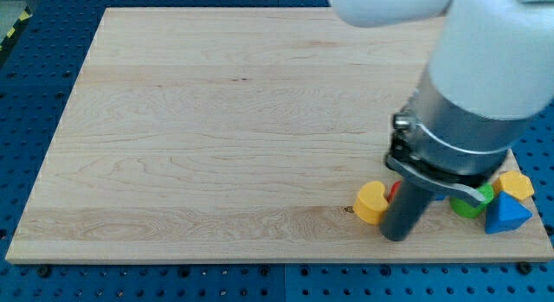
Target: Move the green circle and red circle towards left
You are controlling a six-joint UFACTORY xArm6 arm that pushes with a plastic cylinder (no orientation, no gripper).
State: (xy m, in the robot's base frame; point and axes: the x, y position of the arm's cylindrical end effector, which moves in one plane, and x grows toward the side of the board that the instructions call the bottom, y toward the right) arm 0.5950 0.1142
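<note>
The green circle (472,203) lies near the board's bottom right corner, partly hidden behind the arm. Only a thin red sliver of the red circle (395,191) shows, just left of the rod. My tip (397,236) rests on the board right below the red sliver and right of a yellow block (371,202). The green circle is to the right of the rod.
A blue triangle-like block (505,215) and a yellow block (517,184) lie at the board's right edge. A bit of blue block (438,195) shows behind the rod. The arm's big white and grey body (480,86) covers the upper right. The board edge (277,261) runs along the bottom.
</note>
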